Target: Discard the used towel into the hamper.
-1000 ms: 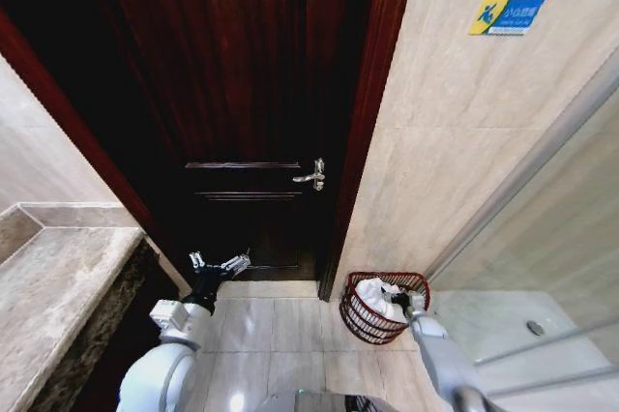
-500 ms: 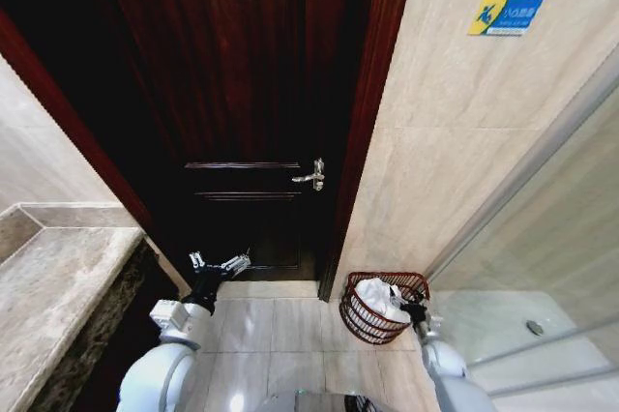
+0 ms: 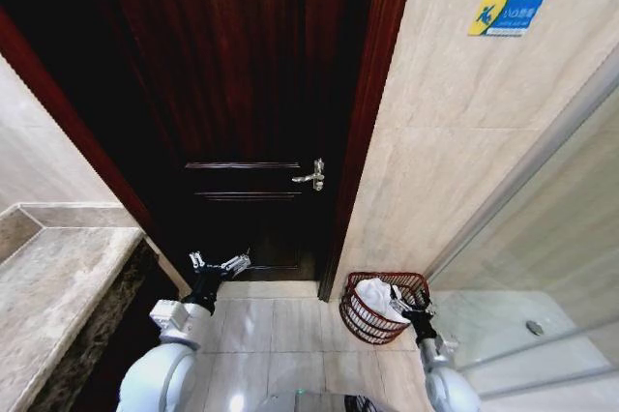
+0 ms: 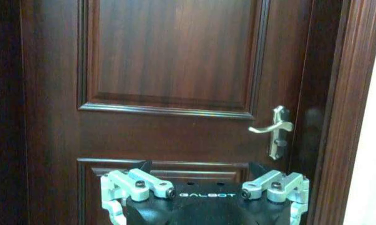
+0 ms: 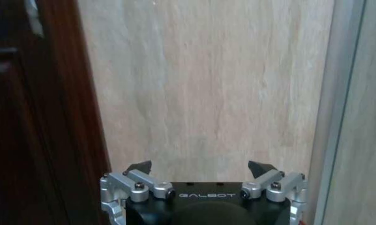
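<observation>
Big dark wooden door [image 3: 242, 93] fills most of what's ahead of me, silver handle [image 3: 311, 176] near its right edge, beige tiled wall [image 3: 455, 132] off at 2 o'clock. The hamper [image 3: 372, 308] sits on the floor at about 5 o'clock, tucked against that wall beside the door frame, with the white towel [image 3: 375, 298] lying inside it. My right gripper [image 3: 414, 308] hangs at the hamper's right rim, fingers spread and empty. My left gripper [image 3: 219, 263] is parked around 7 o'clock facing the door, spread wide too.
</observation>
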